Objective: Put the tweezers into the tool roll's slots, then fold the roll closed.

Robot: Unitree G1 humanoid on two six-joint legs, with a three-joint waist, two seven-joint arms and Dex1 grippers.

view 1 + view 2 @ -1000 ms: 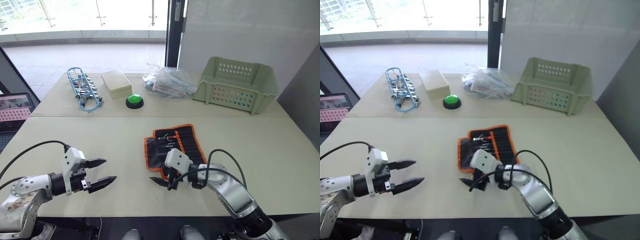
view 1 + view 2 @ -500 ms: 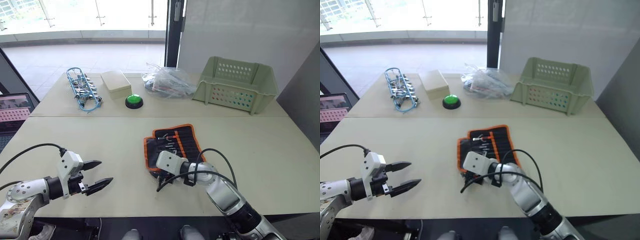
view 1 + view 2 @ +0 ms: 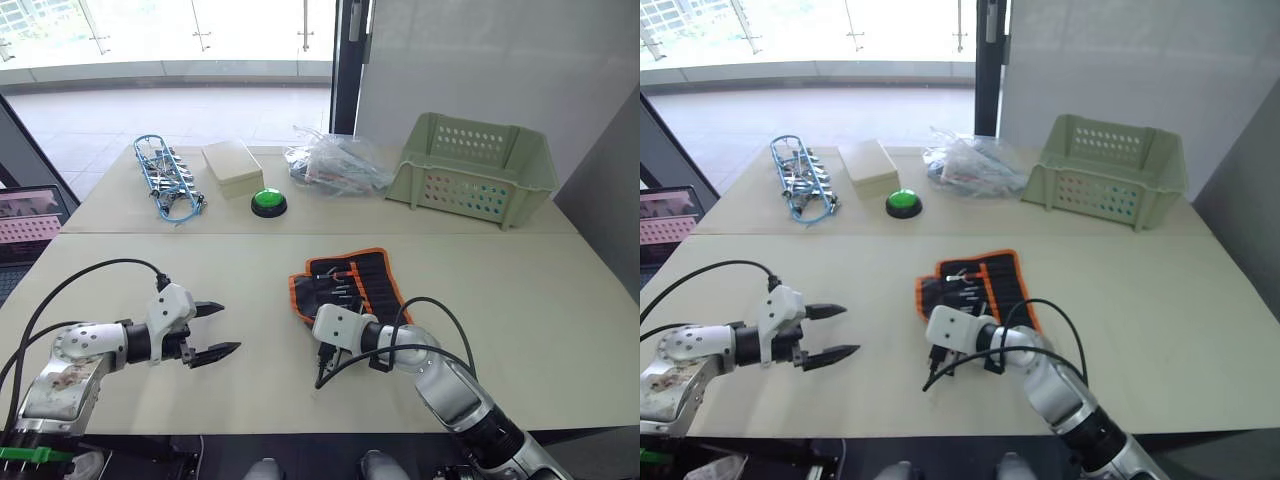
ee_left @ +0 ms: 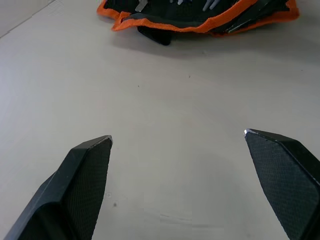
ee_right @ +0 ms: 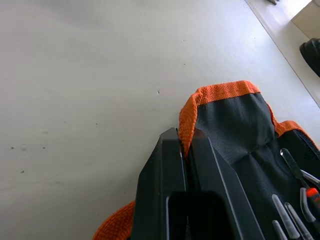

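While our right claw (image 5: 183, 145) has just closed on the tool roll's (image 3: 350, 283) orange edge, our open left claw (image 3: 212, 328) is moving nearer along the bench (image 3: 250, 280).

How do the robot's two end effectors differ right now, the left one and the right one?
The left end effector is open, its two black fingers spread wide and empty, while the right end effector is shut, pinching the orange edge of the black fabric tool roll. The left one sits apart from the roll over bare table; the right one is at the roll's near corner. Both have black pointed fingers.
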